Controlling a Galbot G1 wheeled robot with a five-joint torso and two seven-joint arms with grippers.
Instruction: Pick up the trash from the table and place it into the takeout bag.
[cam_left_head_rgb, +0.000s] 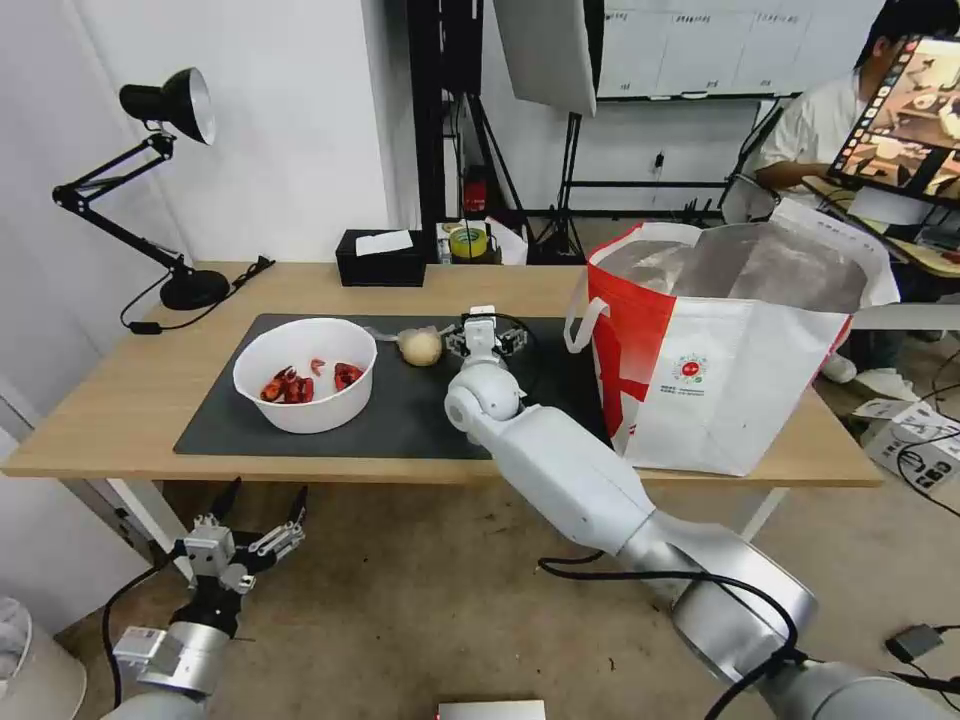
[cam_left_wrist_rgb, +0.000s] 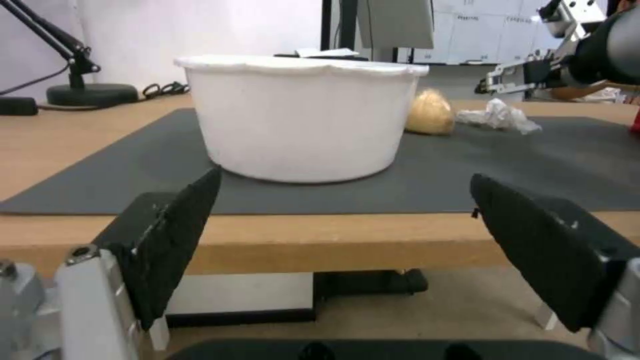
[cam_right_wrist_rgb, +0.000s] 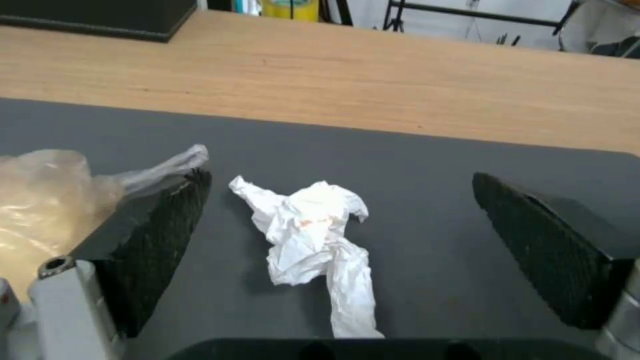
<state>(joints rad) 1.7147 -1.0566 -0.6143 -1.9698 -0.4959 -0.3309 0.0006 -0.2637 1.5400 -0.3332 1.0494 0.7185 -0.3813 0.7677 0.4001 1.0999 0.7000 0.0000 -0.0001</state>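
While right pincer (cam_right_wrist_rgb: 340, 250) gapes, crumpled tissue (cam_right_wrist_rgb: 313, 235) trails lengthwise toward it.

right arm (cam_left_head_rgb: 570, 480): glossy white shell links, ball-shaped white joint, silver metal elbow housing, black cable looped alongside | left arm (cam_left_head_rgb: 175, 650): silver cylindrical wrist, black cable | left gripper (cam_left_head_rgb: 262, 497): grey metal block, two black tapered textured fingers (cam_left_wrist_rgb: 173, 240) | right gripper (cam_right_wrist_rgb: 340, 245): matching black textured pads

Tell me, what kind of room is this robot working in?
Probably a lab or studio set up for filming, not a home. A lighting panel on a stand hangs behind the table, a black desk lamp stands on it, and cables lie across the floor.
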